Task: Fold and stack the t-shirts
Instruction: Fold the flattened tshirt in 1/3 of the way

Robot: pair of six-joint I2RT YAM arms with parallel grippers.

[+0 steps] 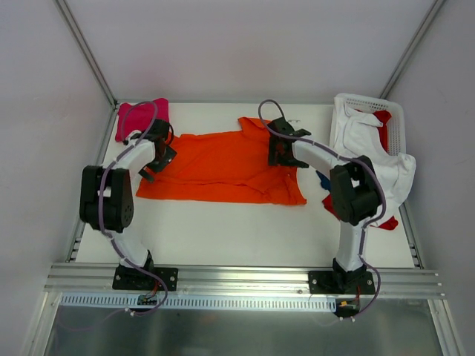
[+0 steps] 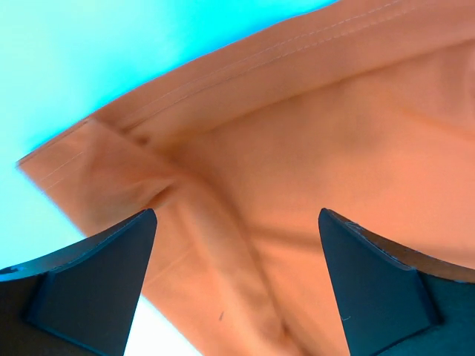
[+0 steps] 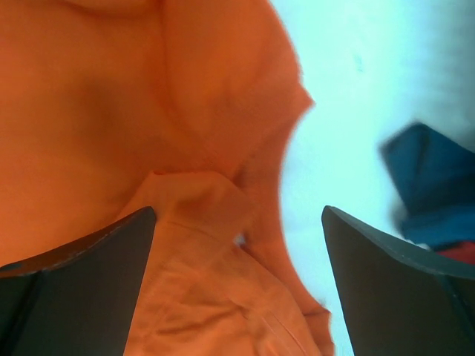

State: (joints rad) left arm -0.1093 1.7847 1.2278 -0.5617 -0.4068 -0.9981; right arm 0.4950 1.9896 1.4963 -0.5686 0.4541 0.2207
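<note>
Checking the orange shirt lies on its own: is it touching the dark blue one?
Apart. The right wrist view shows bare table between the orange shirt and the dark blue shirt.

One t-shirt each: orange (image 1: 223, 167), magenta (image 1: 137, 117), white (image 1: 364, 137), red (image 1: 383, 119), blue (image 3: 430, 182); one basket (image 1: 398, 126).

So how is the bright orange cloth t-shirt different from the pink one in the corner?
The bright orange cloth t-shirt is spread wide across the middle; the magenta-pink cloth t-shirt is a small bundle at the far left corner. Orange takes far more room than pink. Both are plain cloth on the white table.
</note>
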